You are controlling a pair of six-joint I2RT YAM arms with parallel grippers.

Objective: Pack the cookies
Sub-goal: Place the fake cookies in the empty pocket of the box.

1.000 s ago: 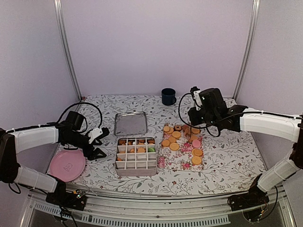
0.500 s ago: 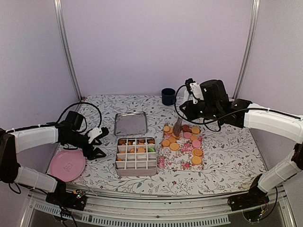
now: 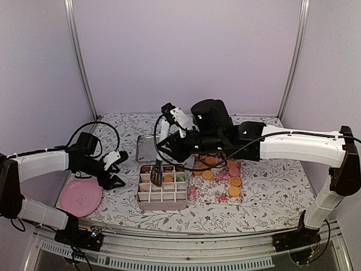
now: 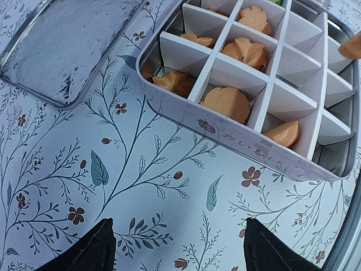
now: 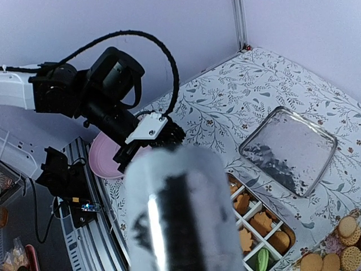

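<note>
**Cookies** (image 3: 207, 175): small flat discs, mostly orange-tan, with some pink (image 3: 233, 171) and one green (image 3: 180, 178).
- Location (a): loose on a flowered napkin (image 3: 197, 195), just right of the tin.
- Location (b): sorted into the white grid cells of an open metal tin (image 3: 161, 204) at mid-table. The left wrist view shows orange pieces in some cells, some with scalloped edges, and several leaning against the dividers.

**Lid** (image 3: 155, 148): shiny metal, lying flat on the leaf-print tablecloth just behind the tin.

**Pink plate** (image 3: 80, 197): at the table's left edge, well apart from the tin.

**Left gripper** (image 4: 177, 254): jaws spread wide with nothing between them. It is low over bare tablecloth, near the tin's left wall, and touches no cookie.

**Right gripper** (image 3: 156, 175): the arm reaches across the napkin, with the dark head of a held utensil pointing down over the tin's left-hand cells. The fingers look close together. The pictures do not show whether the utensil holds a cookie, and the wrist view is blocked by the blurred utensil.
</note>
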